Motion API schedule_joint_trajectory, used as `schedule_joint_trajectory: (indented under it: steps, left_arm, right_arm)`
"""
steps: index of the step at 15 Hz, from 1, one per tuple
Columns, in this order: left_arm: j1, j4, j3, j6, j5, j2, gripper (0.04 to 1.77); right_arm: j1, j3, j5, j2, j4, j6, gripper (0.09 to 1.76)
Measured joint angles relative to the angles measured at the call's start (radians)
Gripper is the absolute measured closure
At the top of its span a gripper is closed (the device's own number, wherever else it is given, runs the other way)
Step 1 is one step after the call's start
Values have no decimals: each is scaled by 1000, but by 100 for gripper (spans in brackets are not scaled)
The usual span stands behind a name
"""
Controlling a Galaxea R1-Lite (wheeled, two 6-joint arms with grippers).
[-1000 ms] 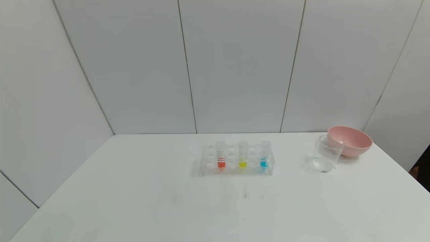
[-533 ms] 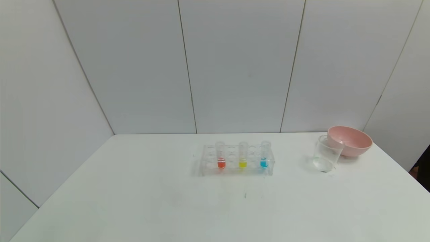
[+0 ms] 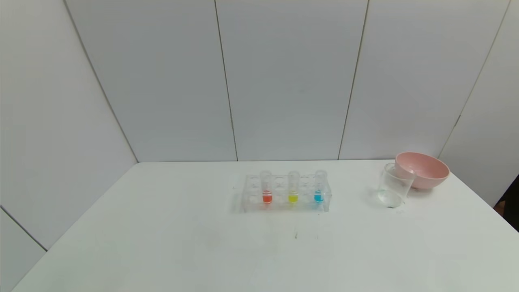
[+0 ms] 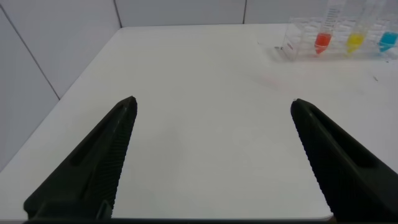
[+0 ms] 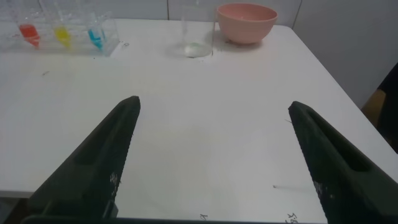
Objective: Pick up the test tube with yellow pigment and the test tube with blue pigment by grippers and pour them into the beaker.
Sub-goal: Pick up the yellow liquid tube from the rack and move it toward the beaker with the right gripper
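The left gripper (image 4: pixel 211 155) is hanging low at the near left edge of the white table (image 3: pixel 162 243), its two black ribbed fingers (image 4: pixel 93 168) spread wide apart w/ nothing between them; it isn't showing in the head view.

Around mid-table, toward the back, a clear plastic tube rack (image 3: pixel 286 194) is sitting w/ three small clear conical-bottomed tubes standing upright in it. Going left to right: the tube w/ orange-red liquid (image 3: pixel 266 190), then the test tube with yellow pigment (image 3: pixel 293 190) – a shallow pool of bright yellow sitting at its base – then the test tube with blue pigment (image 3: pixel 320 190), holding a similar small amount of cyan-blue. An unfilled slot is separating each tube from the next. From the left wrist view the rack (image 4: pixel 298 40) is showing far off, well apart from the fingers.

Further right, the small clear beaker (image 3: pixel 393 188) is standing upright, well apart from the rack; a faint trace is showing at its bottom, though whether it's liquid can't be told. Just behind it and to the right, a round pink bowl (image 3: pixel 423 168) is sitting close – touching or not can't be told – and its inside is looking bare in the right wrist view (image 5: pixel 246 22).

The right gripper (image 5: pixel 214 158) is hanging at the near right edge, black fingers (image 5: pixel 336 168) likewise spread wide, gripping nothing, w/ the beaker (image 5: pixel 198 34) well beyond them.
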Motion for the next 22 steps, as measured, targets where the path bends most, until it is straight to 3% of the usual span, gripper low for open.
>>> schedule_joint_trajectory:
  steps: [5,11,14,18,20,22]
  left_arm:
    - [0,0,0,0,0,0,5]
    - [0,0,0,0,0,0,5]
    - [0,0,0,0,0,0,5]
    - [0,0,0,0,0,0,5]
    - [0,0,0,0,0,0,5]
    - [0,0,0,0,0,0,5]
  right_arm:
    - [4,-96,6,18,0,15,14]
    - [47,-207,7,272,-93,55,14]
    - [76,-209,6,513,-262,53,14]
    - [95,-195,-1,871,-603,50,14]
    - [117,-191,-34,1052,-755,54,14]
    - [208,-194,-123,1194,-854,68,14]
